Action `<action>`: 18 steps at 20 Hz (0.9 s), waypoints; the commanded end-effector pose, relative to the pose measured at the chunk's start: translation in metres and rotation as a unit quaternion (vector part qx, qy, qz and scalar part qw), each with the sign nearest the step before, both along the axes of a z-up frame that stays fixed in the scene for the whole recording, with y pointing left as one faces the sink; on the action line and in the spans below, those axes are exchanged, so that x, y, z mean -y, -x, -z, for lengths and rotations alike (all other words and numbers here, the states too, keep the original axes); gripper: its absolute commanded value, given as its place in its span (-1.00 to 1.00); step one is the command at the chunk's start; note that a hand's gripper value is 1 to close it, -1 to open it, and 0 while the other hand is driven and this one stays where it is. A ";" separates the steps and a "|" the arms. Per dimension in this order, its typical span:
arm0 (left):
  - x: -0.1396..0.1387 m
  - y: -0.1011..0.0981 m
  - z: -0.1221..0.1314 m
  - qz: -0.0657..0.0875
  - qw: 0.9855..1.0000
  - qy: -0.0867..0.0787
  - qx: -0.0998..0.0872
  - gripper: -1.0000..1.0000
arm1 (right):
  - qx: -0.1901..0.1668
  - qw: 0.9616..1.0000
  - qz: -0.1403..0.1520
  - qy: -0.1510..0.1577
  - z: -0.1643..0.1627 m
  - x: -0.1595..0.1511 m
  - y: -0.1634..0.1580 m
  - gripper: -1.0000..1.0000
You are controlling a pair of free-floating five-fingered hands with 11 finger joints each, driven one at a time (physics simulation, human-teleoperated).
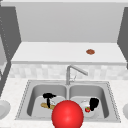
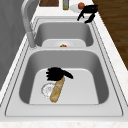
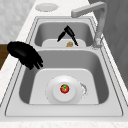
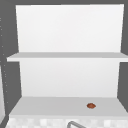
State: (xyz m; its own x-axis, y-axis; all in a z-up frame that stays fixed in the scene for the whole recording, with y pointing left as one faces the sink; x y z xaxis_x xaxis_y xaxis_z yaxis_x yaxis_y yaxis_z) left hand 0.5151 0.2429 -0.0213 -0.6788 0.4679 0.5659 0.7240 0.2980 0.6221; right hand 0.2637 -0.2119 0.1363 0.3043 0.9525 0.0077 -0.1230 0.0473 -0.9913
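With my left hand point(image 2: 57, 73) sitting low in the left basin, I'm seeing its fingers curling down over the top end of the baguette point(image 2: 57, 89), thumb poking out to the side, so I'm calling that a hand over the loaf, not a grip. The baguette is lying flat on the basin floor w/ its upper end under my palm and its side just overlapping the drain point(image 2: 46, 89). Guessing it's lying low like that bc the basin walls are boxing it in.

Right hand point(image 3: 25, 55) is hanging in the air above the near rim of the right basin, fingers drooping down, relaxed, holding nothing. Below it, well apart, a white plate point(image 3: 55, 97) is resting on the basin floor w/ a small tomato point(image 3: 64, 88) sitting in the middle, prob so it isn't rolling around.

Other stuff: the faucet point(image 1: 72, 72) is swinging its spout toward the right basin, the divider btw the basins is standing between my two hands, and a big red ball point(image 1: 67, 114) is blocking part of the front view, covering the sink's front edge. A small brown thing point(image 4: 91, 105) is lying on the shelf above; can't tell what it is. Another plate point(image 3: 46, 7) is sitting on the counter left of the sink.
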 end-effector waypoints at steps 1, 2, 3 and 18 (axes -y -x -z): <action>-0.004 0.006 -0.016 -0.007 1.000 -0.024 0.008 -1.00 | 0.000 1.000 0.000 0.000 0.000 0.000 0.000 0.00; -0.005 0.008 -0.021 -0.007 1.000 -0.028 0.008 -1.00 | 0.000 1.000 0.000 0.000 0.000 0.000 0.000 0.00; -0.006 0.010 -0.026 -0.008 0.999 -0.032 0.007 -1.00 | 0.000 1.000 0.000 0.000 0.000 0.000 0.000 0.00; -0.023 0.027 -0.069 -0.023 0.998 -0.054 -0.013 -1.00 | 0.000 1.000 0.000 0.000 0.000 0.000 0.000 0.00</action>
